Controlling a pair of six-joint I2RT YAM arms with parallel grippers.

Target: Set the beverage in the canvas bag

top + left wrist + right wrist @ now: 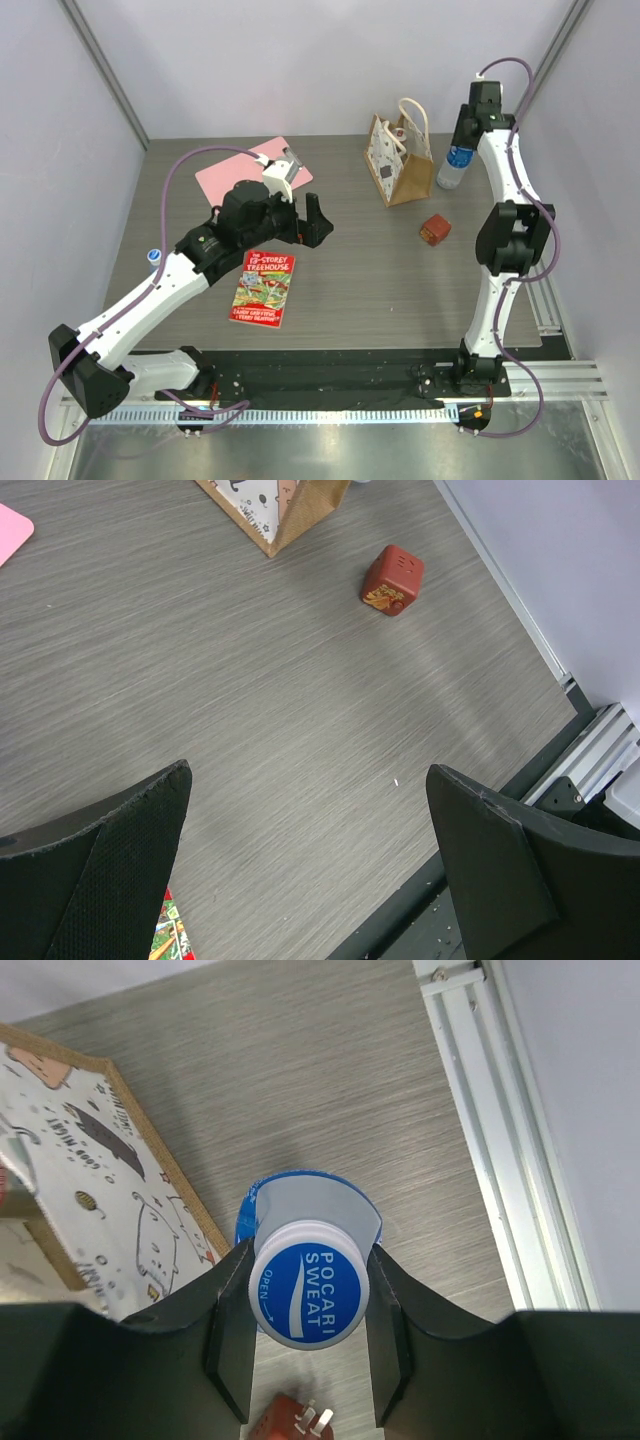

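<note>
From above, you find the beverage (455, 168) standing upright near the worktop's (400, 290) far right corner, its long axis vertical. The right gripper (462, 142) sits down over its top. The canvas bag (398, 160) stands just beside it on the left, mouth upward. Your move therefore turns on a lift clear of the bag's rim, a short shift left, then a straight drop. The left gripper (308, 222) hovers over mid-worktop, well apart from both, so the right arm is plainly the nearer one.

In the left wrist view, the left gripper (310, 870) has its jaws wide with nothing between them. The bag's bottom corner and a red cube (393, 580) show ahead.

In the right wrist view, the right gripper (308, 1345) is clamped on the beverage (308, 1295) at the neck, just under its blue cap. The canvas bag (90, 1170) lies close on the left.
</note>
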